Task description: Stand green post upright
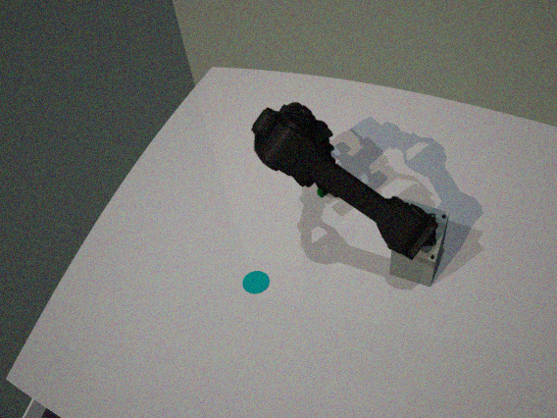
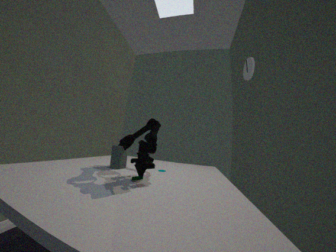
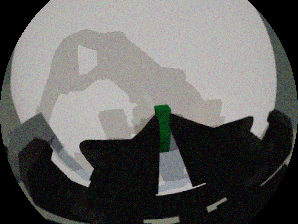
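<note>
On tbl, away from cyan circle [image 1: 256,282] [image 2: 161,170], gripper [image 2: 140,177] [image 3: 162,117] pinches lying green post [image 1: 321,192] [image 2: 136,178] [image 3: 163,127].
</note>
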Available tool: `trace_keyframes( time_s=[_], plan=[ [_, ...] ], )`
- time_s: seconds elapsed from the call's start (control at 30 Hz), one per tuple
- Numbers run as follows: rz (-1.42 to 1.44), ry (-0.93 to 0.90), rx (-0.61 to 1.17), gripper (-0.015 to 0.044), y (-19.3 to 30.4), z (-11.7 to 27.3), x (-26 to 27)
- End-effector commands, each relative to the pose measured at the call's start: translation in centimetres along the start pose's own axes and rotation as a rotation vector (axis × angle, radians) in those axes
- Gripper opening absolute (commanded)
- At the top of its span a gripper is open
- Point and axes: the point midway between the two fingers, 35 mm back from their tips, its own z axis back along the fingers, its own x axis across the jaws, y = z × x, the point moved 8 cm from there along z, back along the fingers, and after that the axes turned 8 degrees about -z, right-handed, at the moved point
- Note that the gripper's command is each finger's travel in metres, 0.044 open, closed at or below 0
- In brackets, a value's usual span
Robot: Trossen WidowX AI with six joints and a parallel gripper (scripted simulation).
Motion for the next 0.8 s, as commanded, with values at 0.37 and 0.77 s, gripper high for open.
trace_keyframes(
  time_s=[0.37, 0.77],
  plan=[
    [-0.004, -0.001, 0.002, 0.0023, -0.1, 2.6, -0.3],
    [-0.004, 0.001, 0.004, 0.0023, -0.1, 6.3, -0.5]
  ],
)
